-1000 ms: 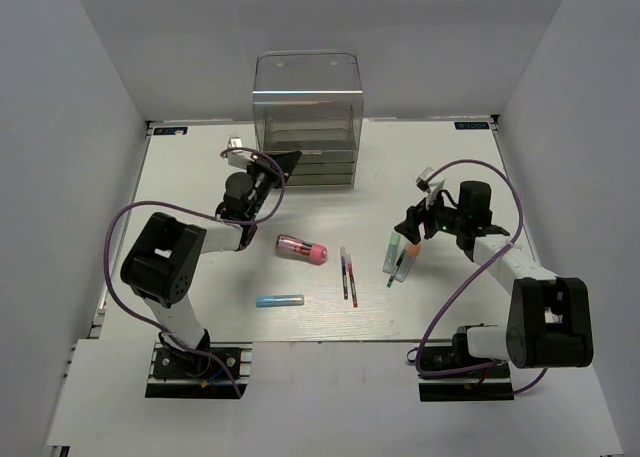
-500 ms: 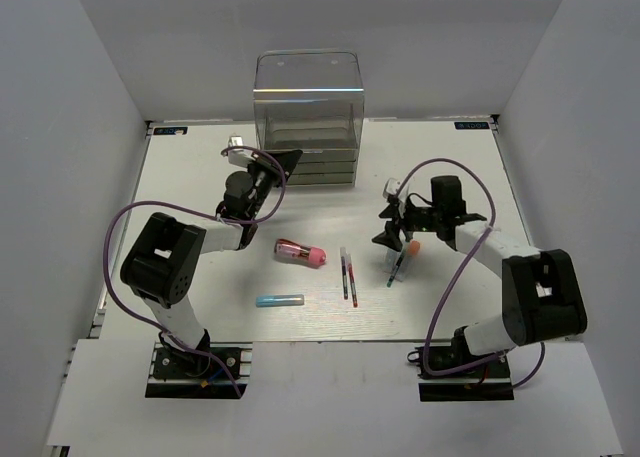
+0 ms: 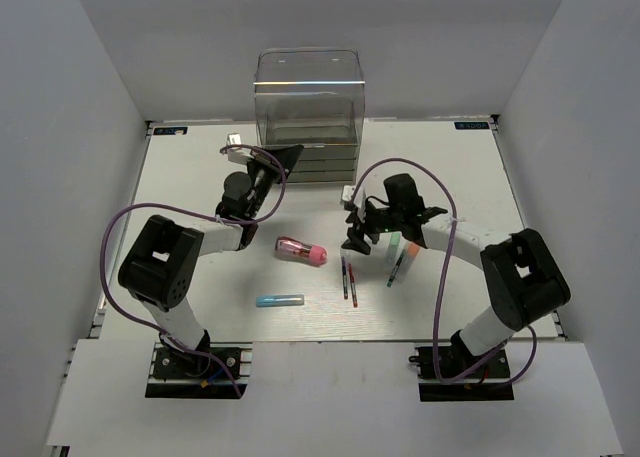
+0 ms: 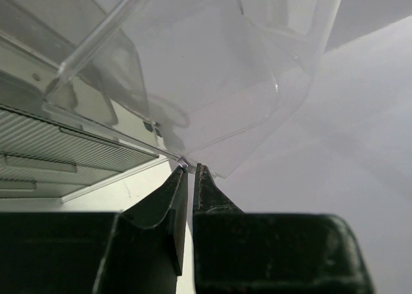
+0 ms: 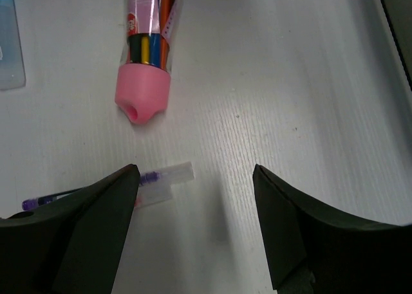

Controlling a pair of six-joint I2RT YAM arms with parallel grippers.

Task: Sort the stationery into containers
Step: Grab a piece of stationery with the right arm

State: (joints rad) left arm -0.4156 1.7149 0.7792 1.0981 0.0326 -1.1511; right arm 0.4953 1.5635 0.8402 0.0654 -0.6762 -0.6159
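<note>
Lower the spread right fingers straight down, purple pen's cap end between them, while left fingers clench the organiser flap.

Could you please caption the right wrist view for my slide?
Open right gripper hovers above purple pen, near pink cylinder.

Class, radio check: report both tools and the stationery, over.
Left tool shut, tips at organiser corner. Right tool open, empty, over purple pen cap end. Pink cylinder beside it, unsorted. Nothing blocking.
</note>
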